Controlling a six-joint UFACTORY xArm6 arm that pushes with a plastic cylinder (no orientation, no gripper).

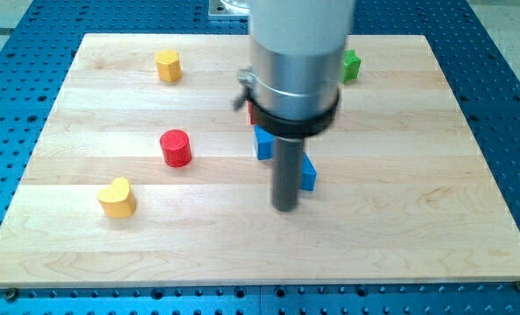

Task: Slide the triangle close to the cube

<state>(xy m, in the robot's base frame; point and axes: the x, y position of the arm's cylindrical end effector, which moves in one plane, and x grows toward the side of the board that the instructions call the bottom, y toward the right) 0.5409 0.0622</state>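
My tip point(284, 207) rests on the wooden board point(400, 210) just left of centre-right. A blue block point(307, 173), partly hidden by the rod, sits touching or just right of the rod; its shape looks like a triangle. A second blue block point(263, 142), cube-like, lies up and to the left of the tip, partly hidden under the arm. A sliver of a red block point(252, 114) shows above it, mostly hidden by the arm.
A yellow hexagon-like block point(167, 66) sits at the top left. A red cylinder point(176, 148) is left of centre. A yellow heart-shaped block point(117, 198) is at lower left. A green block point(351, 66) peeks out at the top right of the arm.
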